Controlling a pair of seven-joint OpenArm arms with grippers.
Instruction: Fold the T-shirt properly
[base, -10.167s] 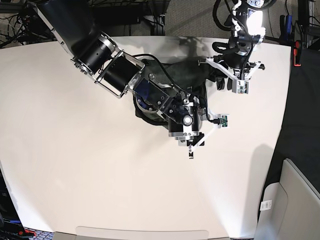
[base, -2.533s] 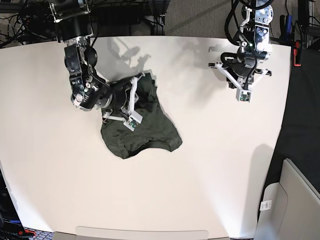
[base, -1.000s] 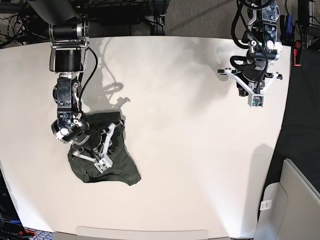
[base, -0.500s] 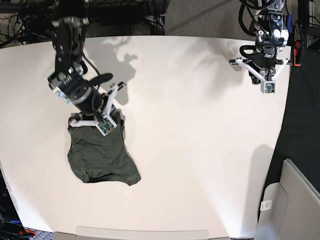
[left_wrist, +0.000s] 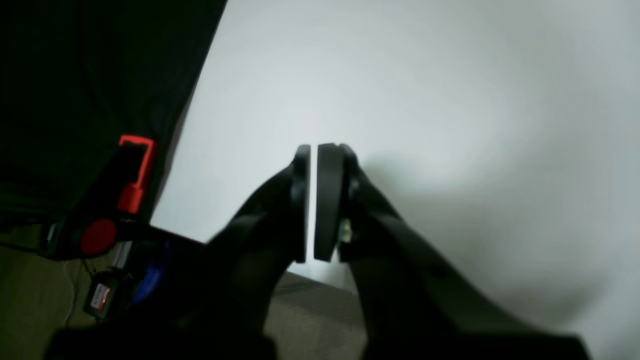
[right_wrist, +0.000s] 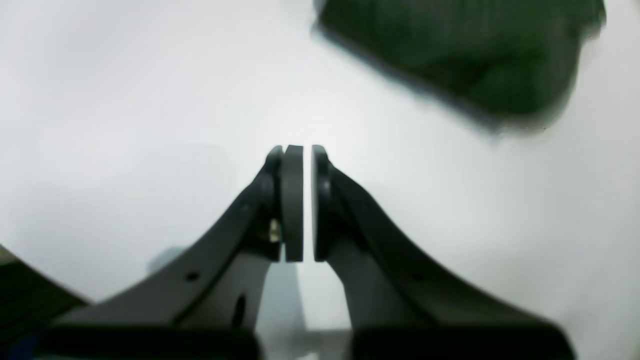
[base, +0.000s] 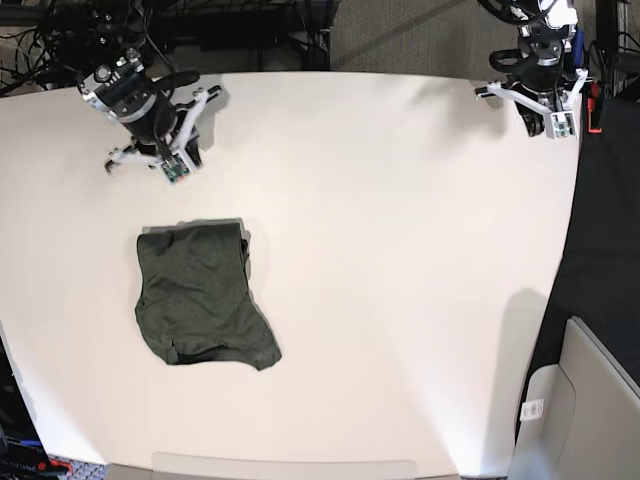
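Observation:
The dark olive T-shirt lies as a folded, roughly rectangular bundle on the left half of the white table, its lower right corner sticking out. Nothing touches it. My right arm is at the table's back left, well behind the shirt. In the right wrist view the right gripper is shut and holds nothing, with the T-shirt blurred beyond it at the upper right. My left arm hangs over the back right corner. There the left gripper is shut and holds nothing above bare table.
A red clamp is fixed at the table's right edge, and the red clamp also appears left of the left fingers. A grey bin stands off the front right corner. Cables and dark gear lie behind the back edge.
The right arm has let go of the shirt and pulled back to the back left corner. The left arm has drifted further to the back right. The shirt stays put.

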